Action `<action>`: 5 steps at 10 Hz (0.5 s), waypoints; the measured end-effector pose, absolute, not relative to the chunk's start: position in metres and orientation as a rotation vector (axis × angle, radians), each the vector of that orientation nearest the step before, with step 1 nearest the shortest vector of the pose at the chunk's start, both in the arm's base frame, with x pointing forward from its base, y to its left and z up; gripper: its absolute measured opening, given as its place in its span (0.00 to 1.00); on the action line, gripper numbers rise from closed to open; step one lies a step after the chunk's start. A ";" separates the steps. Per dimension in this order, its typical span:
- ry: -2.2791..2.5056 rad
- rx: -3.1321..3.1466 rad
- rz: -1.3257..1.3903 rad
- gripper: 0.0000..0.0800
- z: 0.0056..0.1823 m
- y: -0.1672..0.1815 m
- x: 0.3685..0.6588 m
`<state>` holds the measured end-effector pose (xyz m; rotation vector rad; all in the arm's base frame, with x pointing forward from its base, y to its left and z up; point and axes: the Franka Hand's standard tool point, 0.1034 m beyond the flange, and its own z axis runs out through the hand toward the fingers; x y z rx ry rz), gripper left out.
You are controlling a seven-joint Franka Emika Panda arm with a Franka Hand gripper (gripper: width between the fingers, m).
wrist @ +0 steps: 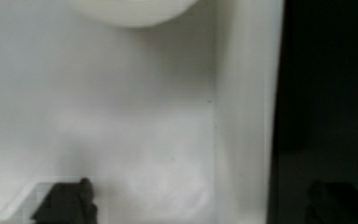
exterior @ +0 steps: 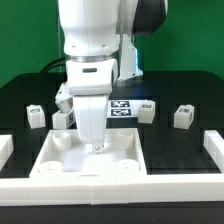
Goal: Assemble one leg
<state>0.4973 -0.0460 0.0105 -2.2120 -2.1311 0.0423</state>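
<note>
My gripper (exterior: 97, 146) points straight down, low over the large white square panel (exterior: 60, 165) with round corner recesses. In the wrist view the panel (wrist: 140, 110) fills most of the picture, with one round recess (wrist: 140, 10) and the panel's edge against the black table. My dark fingertips (wrist: 62, 200) stand far apart with nothing held between them. Several white legs with tags stand behind the panel: two on the exterior view's left (exterior: 36, 115) (exterior: 62, 119) and two on its right (exterior: 148, 110) (exterior: 183, 116).
The marker board (exterior: 121, 105) lies behind my arm. White rails border the black table at the exterior view's left (exterior: 5, 150), right (exterior: 212, 150) and front (exterior: 110, 190).
</note>
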 end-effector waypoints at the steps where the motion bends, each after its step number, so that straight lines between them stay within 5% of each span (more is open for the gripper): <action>1: -2.131 -2.212 0.043 0.48 0.010 -0.046 0.497; 2: -2.131 -2.212 0.043 0.48 0.010 -0.046 0.497; 4: -2.123 -2.199 0.062 0.08 0.009 -0.046 0.492; 5: -2.124 -2.199 0.061 0.08 0.009 -0.045 0.492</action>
